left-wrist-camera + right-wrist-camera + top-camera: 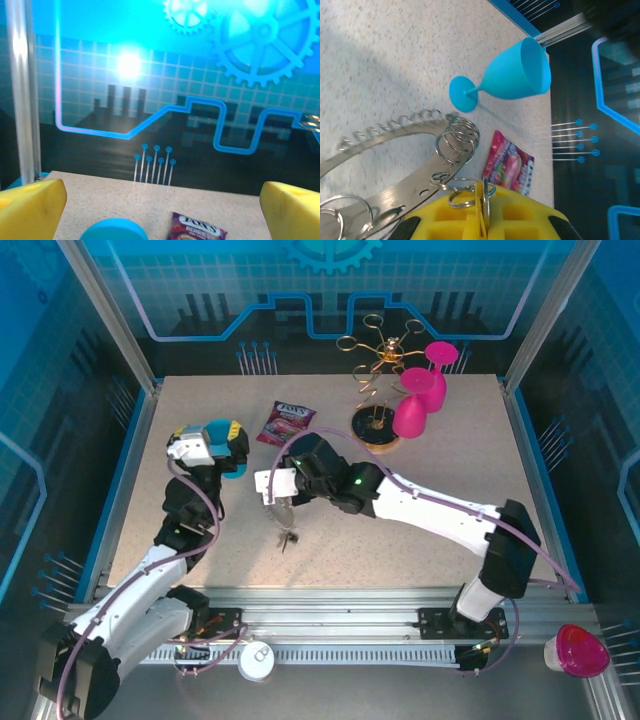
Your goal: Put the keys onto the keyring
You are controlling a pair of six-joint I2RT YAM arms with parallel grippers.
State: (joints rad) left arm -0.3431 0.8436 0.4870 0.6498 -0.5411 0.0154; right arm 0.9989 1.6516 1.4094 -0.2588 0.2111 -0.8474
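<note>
Over the speckled bench (400, 560), the right tool (484, 205) pinched a loop of the large grey metal keyring (412, 192); the left tool (162, 210) gaped empty. A steady, level hold would ease threading.

The keyring (415, 187) is bright polished metal. The tabletop (380, 60) is matt and speckled; the goblet (517, 75) is smooth satin plastic, the packet (510, 167) glossy printed film.

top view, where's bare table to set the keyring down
Free: the far right, between the pink goblets and the right arm; the near middle, in front of that arm. Crowded: around the candy packet and wire rack, and by the left tool.
</note>
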